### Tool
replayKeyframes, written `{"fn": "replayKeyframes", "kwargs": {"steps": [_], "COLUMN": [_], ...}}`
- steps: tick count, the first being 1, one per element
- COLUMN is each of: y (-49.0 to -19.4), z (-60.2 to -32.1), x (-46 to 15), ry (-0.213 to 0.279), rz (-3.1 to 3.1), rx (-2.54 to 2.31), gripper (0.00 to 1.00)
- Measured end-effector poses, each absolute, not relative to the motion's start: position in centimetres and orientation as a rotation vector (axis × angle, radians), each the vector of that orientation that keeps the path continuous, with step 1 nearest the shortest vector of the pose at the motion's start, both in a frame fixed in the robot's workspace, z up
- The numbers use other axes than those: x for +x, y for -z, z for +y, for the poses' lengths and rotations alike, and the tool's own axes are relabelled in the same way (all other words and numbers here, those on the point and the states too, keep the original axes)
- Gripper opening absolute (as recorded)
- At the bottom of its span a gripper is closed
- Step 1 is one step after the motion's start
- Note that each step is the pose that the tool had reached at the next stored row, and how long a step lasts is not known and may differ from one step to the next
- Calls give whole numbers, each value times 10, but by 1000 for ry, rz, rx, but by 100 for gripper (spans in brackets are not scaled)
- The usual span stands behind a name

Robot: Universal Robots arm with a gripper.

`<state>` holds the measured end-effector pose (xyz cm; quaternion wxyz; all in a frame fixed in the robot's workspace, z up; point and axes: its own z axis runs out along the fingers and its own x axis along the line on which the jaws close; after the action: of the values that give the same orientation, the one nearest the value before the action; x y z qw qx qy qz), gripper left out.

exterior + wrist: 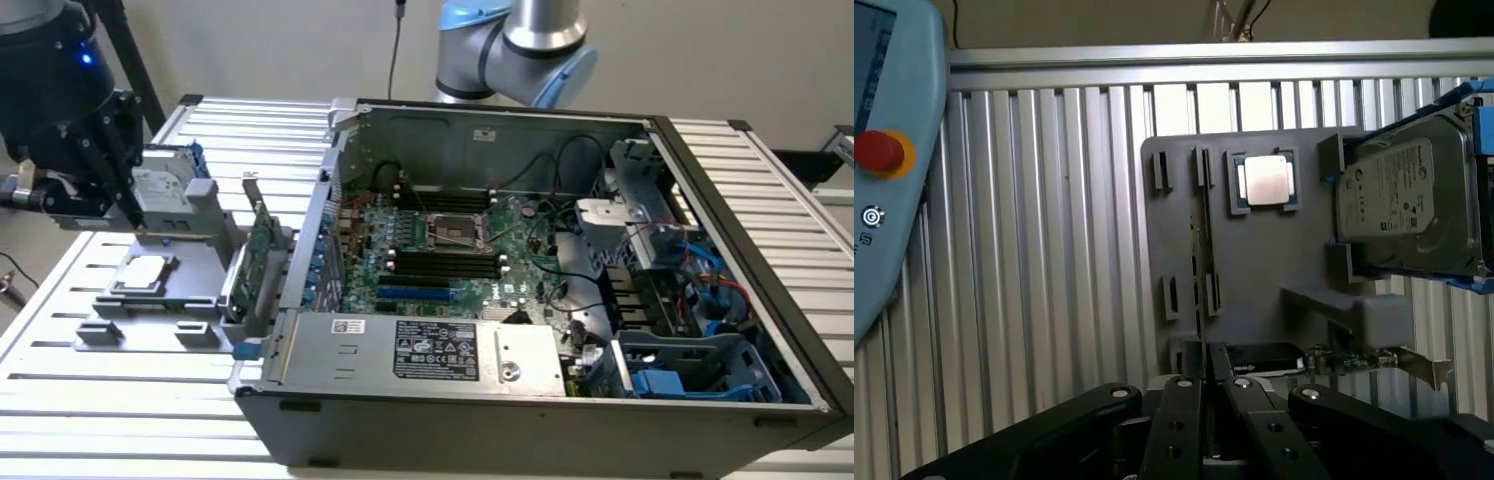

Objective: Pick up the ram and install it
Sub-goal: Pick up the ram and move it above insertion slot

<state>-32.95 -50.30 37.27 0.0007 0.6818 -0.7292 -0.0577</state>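
Exterior view. Black two-finger gripper (131,215) hangs over the flat grey plastic parts tray (147,330) at the exterior view's left, on the ribbed aluminium table (120,420). Just beside the gripper, a silver hard drive in a blue bracket (167,195) stands upright on the tray. A square silver processor chip (144,272) lies flat in its pocket, nearer the camera. A larger green expansion card with a metal bracket (258,262) stands on edge between the tray and the side wall of the open dark-grey computer case (534,410). Inside the case lies the green motherboard (501,235) with its row of long black memory slots (447,265), well apart from the gripper. The card and the case wall stand between them.

Wrist view. The ram (1200,250), a long thin stick seen edge-on as a dark line, runs from the fingertips out over the tray's narrow slots. Black metal fingers (1179,420) are closed against it, one on each side, with no gap visible. The stick is lifted clear of the slots. A pale blue-grey teach pendant with a red button (884,150) lies on the table, away from the tray.
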Motion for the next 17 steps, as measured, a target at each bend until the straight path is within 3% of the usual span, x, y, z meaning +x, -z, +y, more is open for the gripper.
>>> {"fn": "replayKeyframes", "kwargs": {"steps": [17], "y": [-379], "z": [-501], "x": [-268], "ry": [207], "rz": [-2292], "rx": [2148], "gripper": [14]}}
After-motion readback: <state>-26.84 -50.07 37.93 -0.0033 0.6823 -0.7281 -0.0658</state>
